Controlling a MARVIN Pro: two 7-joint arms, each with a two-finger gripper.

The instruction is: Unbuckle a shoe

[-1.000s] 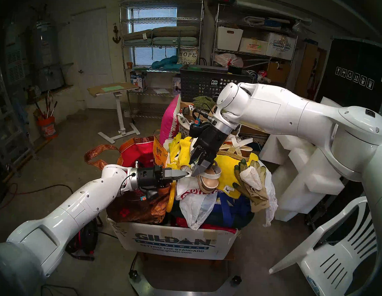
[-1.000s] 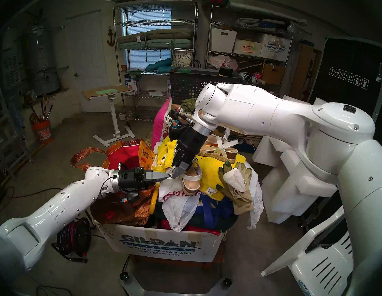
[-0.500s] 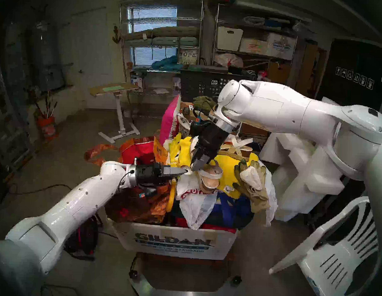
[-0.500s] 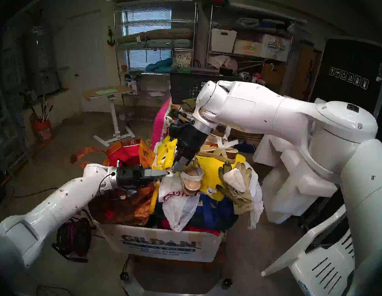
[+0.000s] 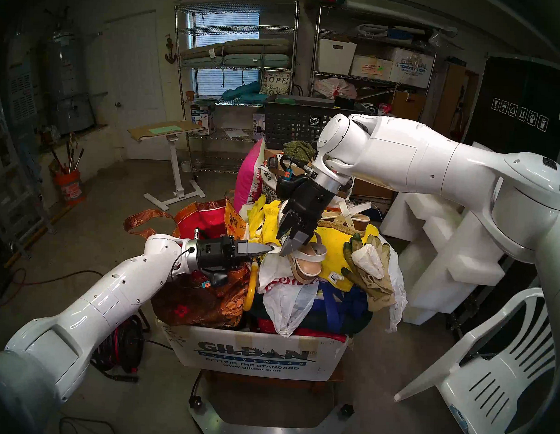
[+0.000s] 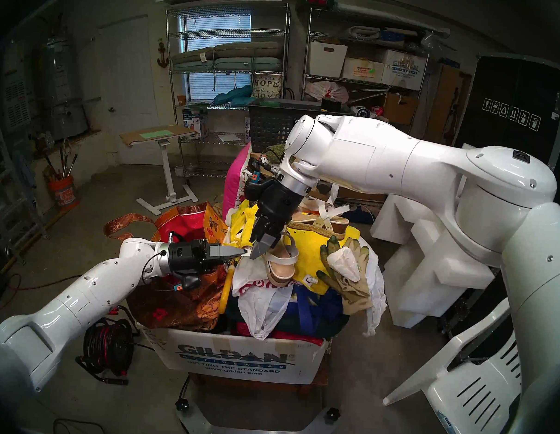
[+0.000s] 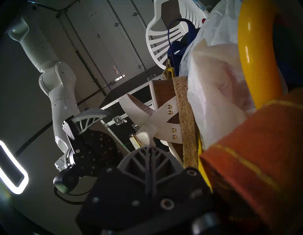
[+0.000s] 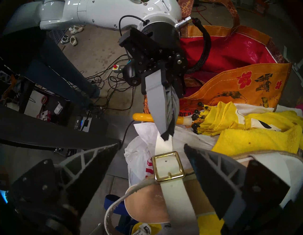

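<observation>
1. The left gripper (image 8: 167,131) points level, its jaws pinched tight on the free end of the white ankle strap (image 8: 164,144), right at the strap's tip.
2. The right gripper (image 8: 151,157) points steeply down, its jaws partly open and holding nothing; the two fingers (image 8: 91,164) stand one to each side of the strap.
3. Between the right jaws, touching neither, sits the square gold buckle (image 8: 168,167). The strap runs through its frame, and one punched hole shows in the strap inside it.
4. From the buckle the strap stretches up to the left jaws and, the other way, down across the heel end of the tan footbed.
5. The sandal (image 5: 307,264) belonging to that strap lies just below the right jaws on top of a heap, its wide white toe band (image 5: 309,255) across the footbed and its woven sole edge toward the left jaws.
6. Beneath and beside the sandal lie a white plastic bag (image 5: 287,305) and a yellow towel (image 5: 333,249).
7. Beyond the right jaws a second matching sandal (image 5: 349,219) rests at the back of the heap.
8. To the right of the towel lie work gloves (image 5: 370,273); behind the left gripper stands an orange-and-red tote bag (image 5: 208,218).
9. The whole heap fills a white cardboard box (image 5: 256,355).
</observation>
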